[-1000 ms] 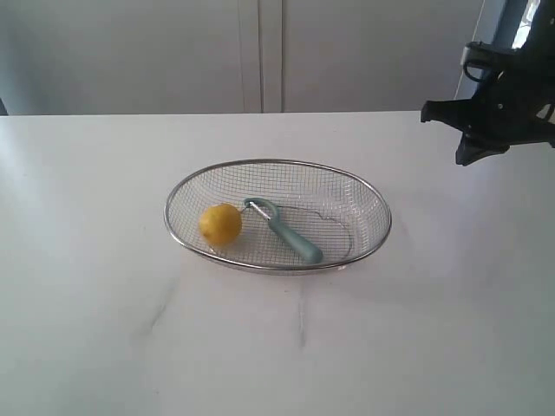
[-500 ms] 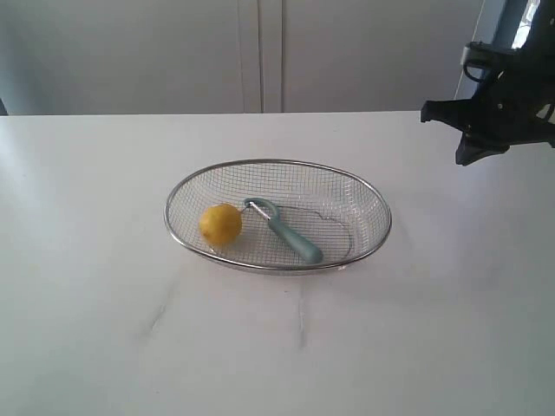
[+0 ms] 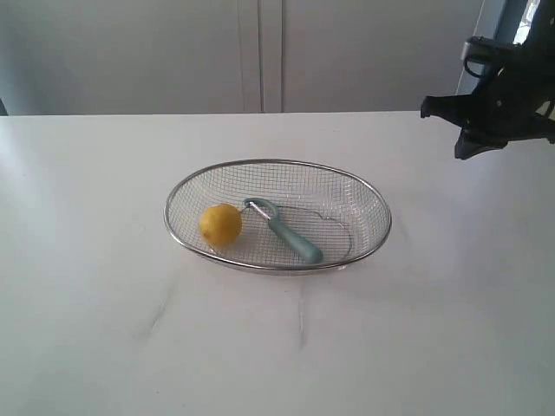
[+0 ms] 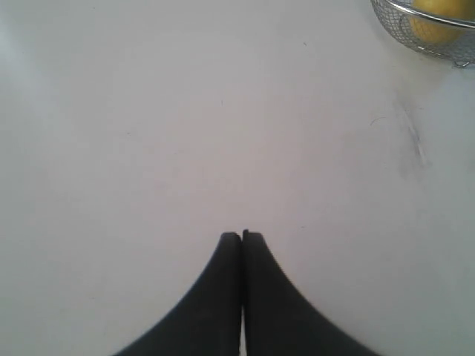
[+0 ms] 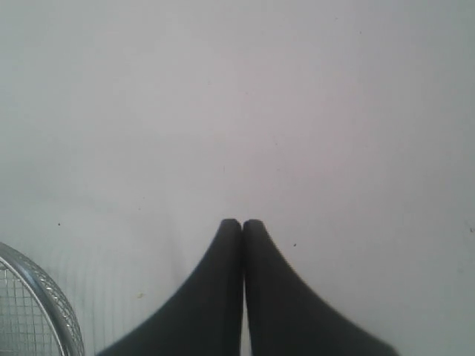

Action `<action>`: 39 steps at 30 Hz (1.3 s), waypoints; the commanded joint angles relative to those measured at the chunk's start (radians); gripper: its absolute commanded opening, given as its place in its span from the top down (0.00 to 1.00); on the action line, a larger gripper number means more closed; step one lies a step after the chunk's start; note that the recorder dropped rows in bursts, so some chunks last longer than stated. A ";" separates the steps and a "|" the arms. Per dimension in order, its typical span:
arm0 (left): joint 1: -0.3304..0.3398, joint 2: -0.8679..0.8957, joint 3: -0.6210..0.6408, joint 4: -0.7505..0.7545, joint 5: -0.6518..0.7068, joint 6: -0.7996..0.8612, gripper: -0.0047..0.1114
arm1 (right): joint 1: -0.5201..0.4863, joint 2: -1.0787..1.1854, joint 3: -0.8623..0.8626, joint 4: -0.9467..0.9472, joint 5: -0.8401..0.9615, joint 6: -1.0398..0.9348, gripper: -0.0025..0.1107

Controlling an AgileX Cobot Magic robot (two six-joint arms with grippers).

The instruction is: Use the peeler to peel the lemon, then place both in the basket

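Observation:
The yellow lemon (image 3: 220, 224) lies in the left part of the wire basket (image 3: 368, 191) at the table's middle. Beside it in the basket rests the teal-handled peeler (image 3: 290, 237), its metal loop head close to the lemon. The right arm hangs at the upper right of the exterior view, well away from the basket; its gripper (image 5: 243, 221) is shut and empty over bare table, with a bit of the basket rim (image 5: 52, 300) at the frame's corner. My left gripper (image 4: 242, 234) is shut and empty over bare table; the basket (image 4: 415, 22) and lemon (image 4: 445, 9) show at a corner. The left arm is out of the exterior view.
The white table (image 3: 130, 329) stretches wide around the basket, with faint scuff marks (image 3: 299, 316) in front of it. A pale wall with panel seams (image 3: 260, 52) stands behind the table's far edge.
The right arm has drifted very slightly; the lemon, peeler and basket have not moved.

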 commanded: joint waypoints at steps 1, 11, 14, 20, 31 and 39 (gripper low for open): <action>0.000 -0.005 0.010 -0.006 0.007 -0.004 0.96 | -0.005 -0.010 -0.006 -0.003 -0.014 -0.003 0.98; 0.000 -0.005 0.010 -0.006 0.007 -0.004 0.96 | -0.005 -0.010 -0.006 -0.003 -0.014 -0.003 0.98; 0.000 -0.005 0.010 -0.006 0.007 -0.004 0.96 | -0.005 -0.010 -0.006 -0.003 -0.014 -0.003 0.98; 0.000 -0.005 0.010 -0.006 0.007 -0.004 0.96 | -0.005 -0.010 -0.006 -0.003 -0.014 -0.003 0.98; 0.000 -0.005 0.010 -0.006 0.007 -0.004 0.96 | -0.005 -0.010 -0.006 -0.002 0.008 -0.003 0.98; 0.000 -0.005 0.010 -0.006 0.007 -0.004 0.96 | -0.005 -0.010 -0.006 -0.010 0.123 -0.003 0.98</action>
